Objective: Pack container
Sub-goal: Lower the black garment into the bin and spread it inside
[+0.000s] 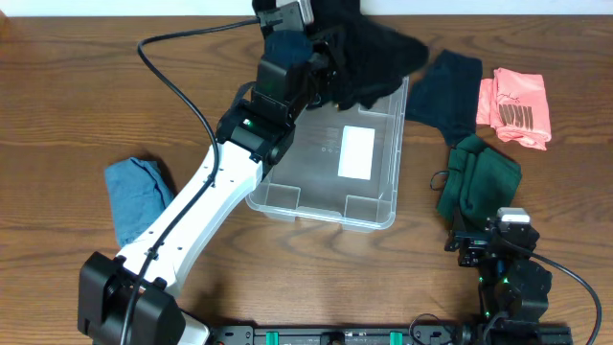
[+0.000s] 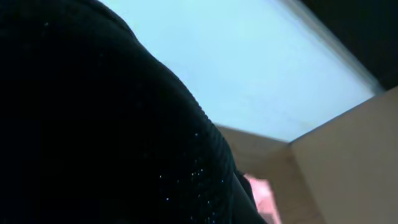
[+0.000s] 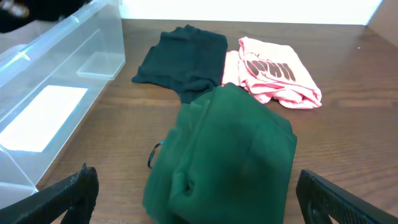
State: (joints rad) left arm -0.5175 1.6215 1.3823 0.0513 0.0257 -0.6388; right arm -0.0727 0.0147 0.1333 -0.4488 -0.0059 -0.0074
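Left hand (image 1: 326, 62), buried in a black garment (image 1: 378, 48) at the far edge of the desk, hung over the far end of the container (image 1: 326, 216); with cloth filling the left wrist view, its fingers were clenched on the garment. The clear container lay mid-desk, its long axis running from the far edge toward the near edge, so its open floor and white label (image 1: 356, 151) stretched nearward from that hand, the nearer of the two. The black garment spilled across the far rim, partly outside. Right hand (image 3: 196, 183) waited released, fingers wide apart, by the near right corner, the container (image 3: 62, 43) off to its left. A green garment (image 3: 230, 149) lay directly ahead of it, then a dark one (image 3: 186, 56) and a pink one (image 3: 273, 74) toward the far right corner. A blue cloth (image 1: 134, 192) sat toward the left edge.
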